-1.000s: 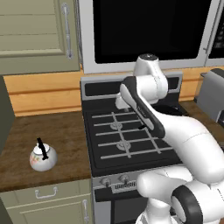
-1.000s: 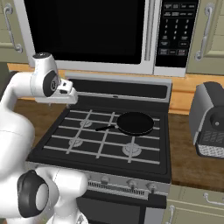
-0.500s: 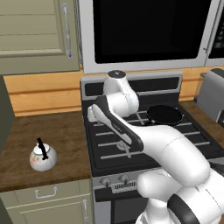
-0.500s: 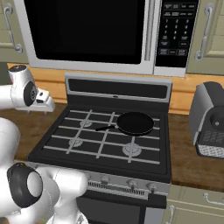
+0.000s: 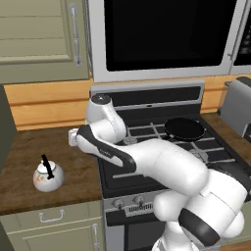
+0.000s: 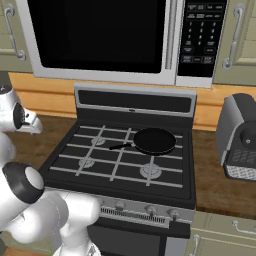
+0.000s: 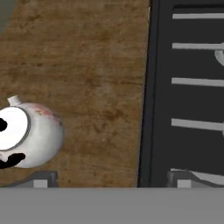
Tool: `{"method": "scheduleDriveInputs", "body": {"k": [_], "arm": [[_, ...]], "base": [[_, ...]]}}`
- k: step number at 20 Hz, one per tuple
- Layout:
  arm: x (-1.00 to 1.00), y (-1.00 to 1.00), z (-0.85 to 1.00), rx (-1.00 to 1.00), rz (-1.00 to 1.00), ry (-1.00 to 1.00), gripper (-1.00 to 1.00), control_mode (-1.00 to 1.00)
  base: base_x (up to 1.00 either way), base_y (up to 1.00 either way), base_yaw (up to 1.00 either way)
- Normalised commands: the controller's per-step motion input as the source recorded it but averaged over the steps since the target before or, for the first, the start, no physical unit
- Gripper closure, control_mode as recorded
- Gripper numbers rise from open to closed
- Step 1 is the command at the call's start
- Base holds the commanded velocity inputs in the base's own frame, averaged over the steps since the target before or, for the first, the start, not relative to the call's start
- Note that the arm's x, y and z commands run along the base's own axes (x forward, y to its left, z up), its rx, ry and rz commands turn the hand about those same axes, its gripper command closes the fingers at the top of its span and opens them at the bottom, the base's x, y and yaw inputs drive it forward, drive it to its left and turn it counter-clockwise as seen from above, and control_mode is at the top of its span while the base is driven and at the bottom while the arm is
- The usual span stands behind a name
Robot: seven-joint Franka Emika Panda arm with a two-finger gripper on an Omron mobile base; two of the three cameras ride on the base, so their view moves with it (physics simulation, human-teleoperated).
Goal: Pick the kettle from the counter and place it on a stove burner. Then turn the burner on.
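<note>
kettle (image 5: 48, 175) upright on counter (image 5: 29, 147); untouched | frying pan (image 6: 154, 140) on stove

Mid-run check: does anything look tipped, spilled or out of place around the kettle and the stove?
Nothing stands out. The kettle sits upright on the counter, left of the stove, with no spill around it. A black frying pan lies flat on the grates over a rear burner, handle pointing left.

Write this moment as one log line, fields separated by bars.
phase: reaching | kettle: on counter, untouched | gripper: above counter, not holding | pan: on stove
</note>
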Motion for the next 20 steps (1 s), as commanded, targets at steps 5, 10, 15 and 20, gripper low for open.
{"method": "scheduleDriveInputs", "body": {"k": [5, 10, 15, 20], "arm": [[0.03, 1.0, -0.03, 0.05, 0.15, -0.01, -1.0, -1.0], [0.0, 0.89, 0.0, -0.01, 0.2, 0.05, -1.0, -1.0], [0.21, 0.25, -0.14, -0.03, 0.05, 0.04, -1.0, -1.0], [0.42, 0.33, -0.22, -0.04, 0.0, 0.22, -1.0, -1.0]], "base": [[0.0, 0.0, 0.0], [0.0, 0.0, 0.0], [0.0, 0.0, 0.0], [0.0, 0.0, 0.0]]}}
